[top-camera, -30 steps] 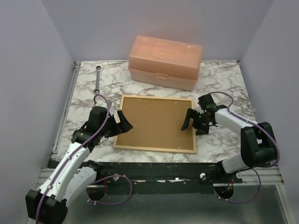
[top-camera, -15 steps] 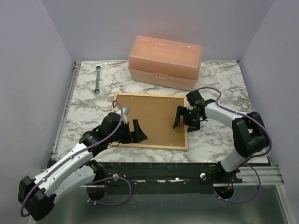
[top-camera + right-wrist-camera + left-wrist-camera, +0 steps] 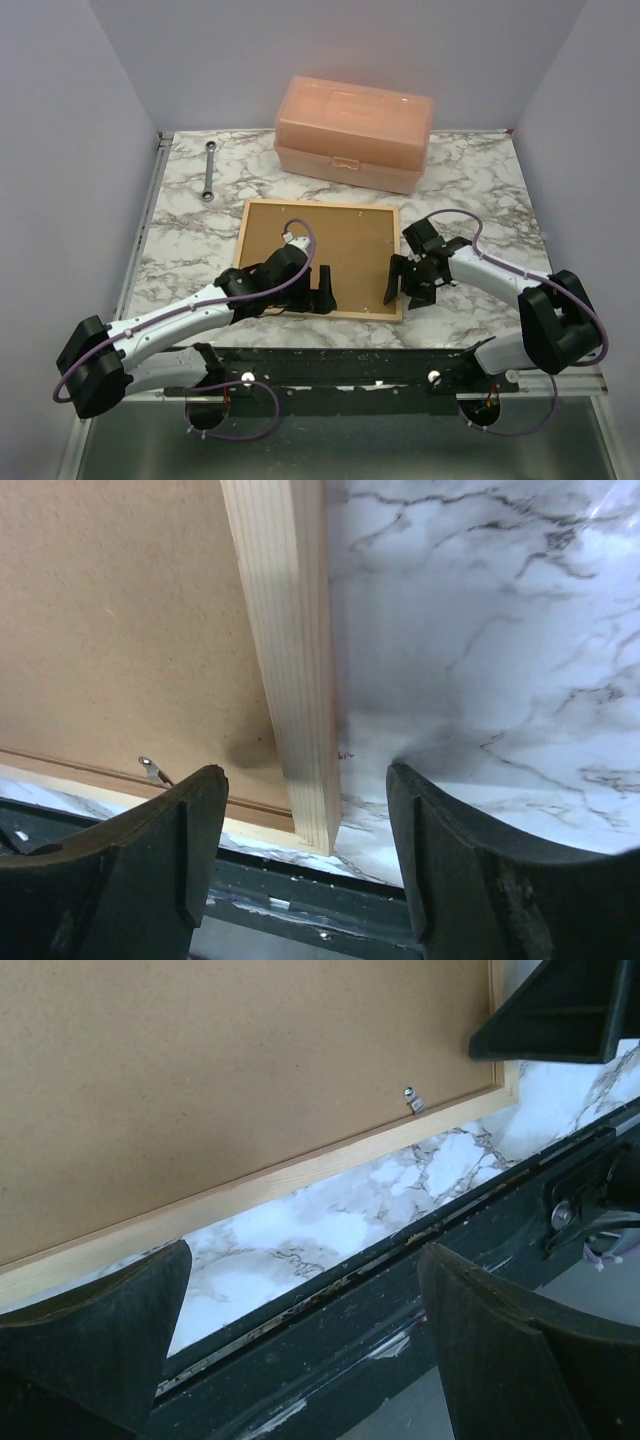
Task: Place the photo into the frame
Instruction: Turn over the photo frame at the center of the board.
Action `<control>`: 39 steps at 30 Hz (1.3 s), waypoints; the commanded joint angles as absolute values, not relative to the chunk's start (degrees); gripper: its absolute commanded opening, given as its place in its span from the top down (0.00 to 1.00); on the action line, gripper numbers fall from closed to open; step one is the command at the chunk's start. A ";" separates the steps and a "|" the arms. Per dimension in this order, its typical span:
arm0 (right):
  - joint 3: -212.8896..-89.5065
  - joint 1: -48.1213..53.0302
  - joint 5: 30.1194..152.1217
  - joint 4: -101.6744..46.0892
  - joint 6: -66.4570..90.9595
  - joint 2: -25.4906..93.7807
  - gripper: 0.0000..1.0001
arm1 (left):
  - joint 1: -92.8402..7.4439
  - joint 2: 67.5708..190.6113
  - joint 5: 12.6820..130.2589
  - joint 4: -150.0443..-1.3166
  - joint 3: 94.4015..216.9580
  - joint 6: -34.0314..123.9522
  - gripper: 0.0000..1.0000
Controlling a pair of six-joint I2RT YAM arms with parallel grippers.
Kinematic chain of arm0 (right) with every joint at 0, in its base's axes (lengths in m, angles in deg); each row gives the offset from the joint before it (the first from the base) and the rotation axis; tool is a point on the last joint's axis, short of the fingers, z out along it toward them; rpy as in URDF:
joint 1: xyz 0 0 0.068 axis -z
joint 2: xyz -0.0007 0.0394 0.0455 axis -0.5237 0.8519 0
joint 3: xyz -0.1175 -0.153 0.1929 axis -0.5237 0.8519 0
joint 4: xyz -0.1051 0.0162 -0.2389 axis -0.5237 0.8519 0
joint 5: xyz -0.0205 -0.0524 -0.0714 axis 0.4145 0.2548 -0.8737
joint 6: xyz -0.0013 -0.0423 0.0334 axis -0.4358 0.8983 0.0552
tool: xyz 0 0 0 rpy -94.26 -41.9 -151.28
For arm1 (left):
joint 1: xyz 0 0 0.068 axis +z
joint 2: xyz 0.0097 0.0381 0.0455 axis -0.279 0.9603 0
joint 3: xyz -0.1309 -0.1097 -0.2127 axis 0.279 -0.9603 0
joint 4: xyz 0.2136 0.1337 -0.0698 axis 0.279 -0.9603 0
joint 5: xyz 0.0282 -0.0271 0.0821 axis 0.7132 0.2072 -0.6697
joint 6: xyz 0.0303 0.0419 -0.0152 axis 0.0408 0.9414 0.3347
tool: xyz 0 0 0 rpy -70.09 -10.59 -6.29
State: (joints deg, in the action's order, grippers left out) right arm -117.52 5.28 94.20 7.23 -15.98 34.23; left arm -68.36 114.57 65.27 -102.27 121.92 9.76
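In the lower middle, the left gripper [image 3: 318, 292] is now swung along the near rail of the frame [image 3: 320, 204], jaws spread and empty. The right gripper [image 3: 403, 292] is set astride the near right corner, narrowing yet not gripping. The frame is shifted slightly left, backing panel [image 3: 345, 240] uppermost. The photo is not seen, so opening the back is judged pending.

frame [image 3: 320, 206]: flat on desk [image 3: 180, 240], brown backing [image 3: 335, 245] up
left hand [image 3: 318, 292]: over its near edge
right hand [image 3: 405, 285]: at its near right corner
peach box [image 3: 355, 133]: behind it
wrench [image 3: 209, 170]: far left
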 commanded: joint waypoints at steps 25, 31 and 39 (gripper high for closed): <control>-127.09 1.00 93.20 18.30 -17.06 31.56 0.99 | -86.91 124.56 43.44 -112.36 139.88 24.63 0.01; -134.68 1.00 94.93 23.11 -16.80 29.84 1.00 | -92.26 126.74 36.08 -117.16 144.00 29.80 0.02; -142.87 1.00 97.25 27.07 -16.88 28.37 0.99 | -96.23 130.33 24.58 -122.38 146.83 31.49 0.03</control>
